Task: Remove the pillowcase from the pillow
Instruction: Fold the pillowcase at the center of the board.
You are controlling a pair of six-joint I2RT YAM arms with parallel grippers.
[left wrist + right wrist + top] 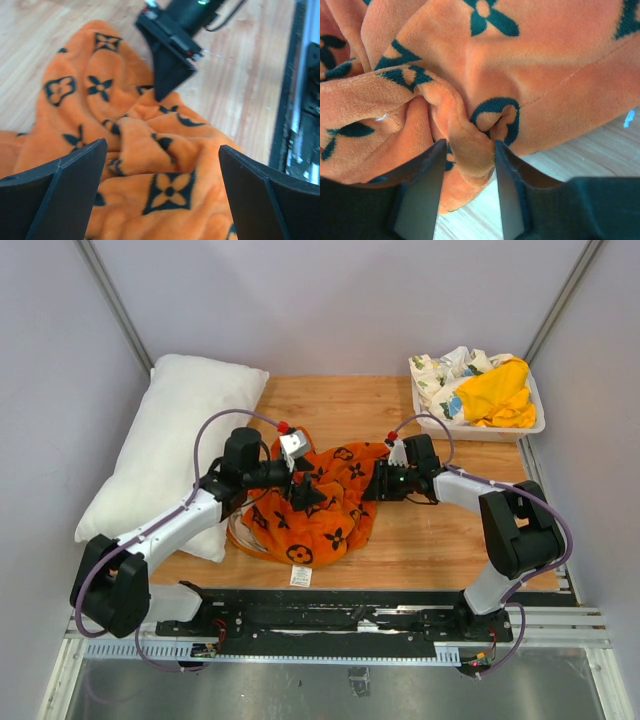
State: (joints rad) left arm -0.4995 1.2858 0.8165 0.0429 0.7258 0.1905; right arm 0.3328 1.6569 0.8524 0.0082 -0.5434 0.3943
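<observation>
The orange pillowcase (322, 518) with black flower motifs lies crumpled in the middle of the wooden table, off the pillow. The plump white pillow (170, 440) lies bare along the left wall, its near end under my left arm. My left gripper (300, 490) hovers over the pillowcase (150, 170) with its jaws wide apart (162, 145) and nothing between them. From the right, my right gripper (372, 483) has its jaws partly open around a raised fold of the pillowcase (545, 75), the fabric bulging between the two fingers (470, 142). The left wrist view also shows the right gripper (172, 70), its tip on the cloth.
A white tray (480, 432) at the back right holds a yellow cloth (497, 395) and a floral-print cloth (440, 375). A small white tag (300, 577) lies near the front edge. A black rail (330, 615) runs along the near side. Walls close in left and right.
</observation>
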